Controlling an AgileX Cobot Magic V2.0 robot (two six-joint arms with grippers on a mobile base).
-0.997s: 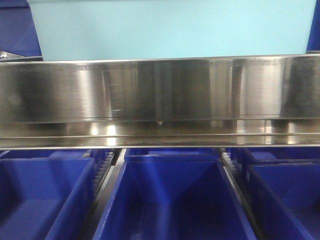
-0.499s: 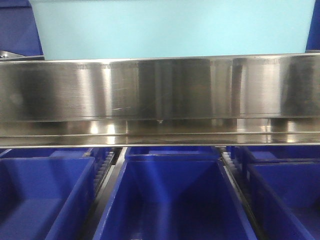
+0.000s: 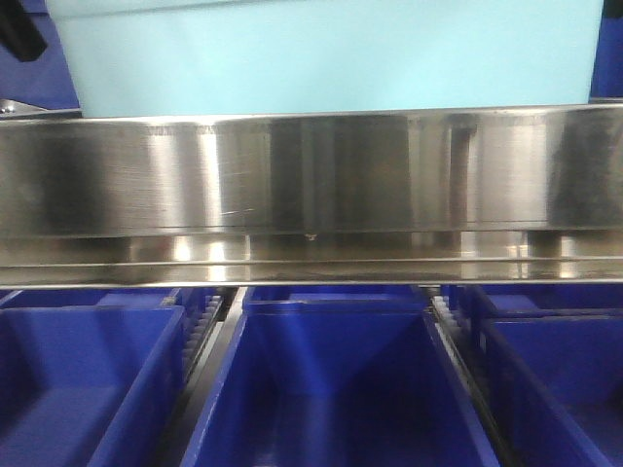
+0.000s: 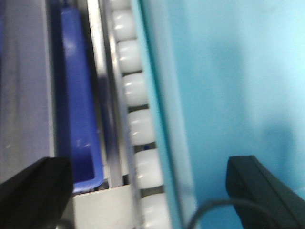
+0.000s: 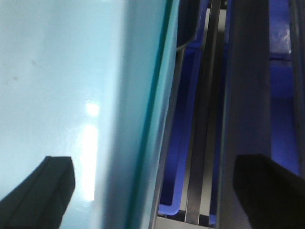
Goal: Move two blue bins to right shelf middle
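My left end effector [image 4: 147, 171] and right end effector [image 5: 152, 164] both gape wide, each with a wall of the pale blue bin [image 3: 331, 58] between its fingers.

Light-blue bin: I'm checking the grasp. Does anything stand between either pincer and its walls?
Nothing visible does. In the wrist views the walls of the light-blue bin run through the open gaps of the left pincer and right pincer; white rollers and a dark blue bin only run alongside.
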